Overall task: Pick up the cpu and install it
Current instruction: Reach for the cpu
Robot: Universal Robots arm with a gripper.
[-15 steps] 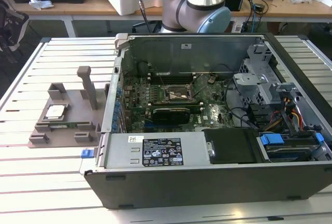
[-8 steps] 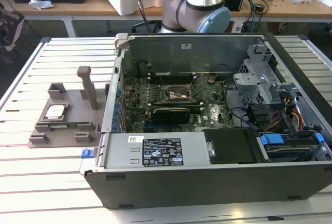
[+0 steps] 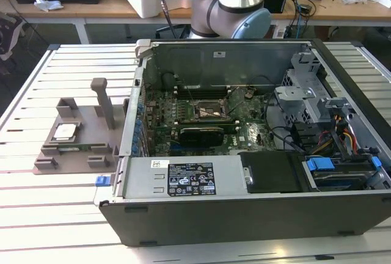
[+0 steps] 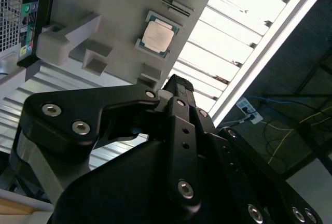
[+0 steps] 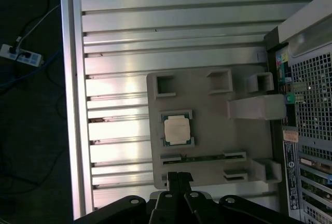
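The cpu (image 3: 64, 132), a small silver square with a thin green rim, lies flat in a recess of the grey holder block (image 3: 91, 123) on the slatted table, at the exterior view's left of the open computer case (image 3: 244, 215). Both wrist views look down on the cpu (image 4: 158, 37) (image 5: 177, 129) in the holder block (image 4: 104, 6) (image 5: 218, 146). My gripper (image 5: 179, 176) (image 4: 179, 83) hangs well above the holder, its black fingers pressed together with nothing between them. The motherboard's socket (image 3: 209, 110) sits uncovered inside the case.
The arm's grey body (image 3: 235, 4) rises behind the case's back wall. A tall grey post (image 3: 104, 102) stands on the holder near the cpu. A black expansion card (image 3: 201, 134) and cables (image 3: 342, 135) lie inside the case. The table's edge (image 5: 72, 105) borders dark floor with a power strip (image 5: 21, 55).
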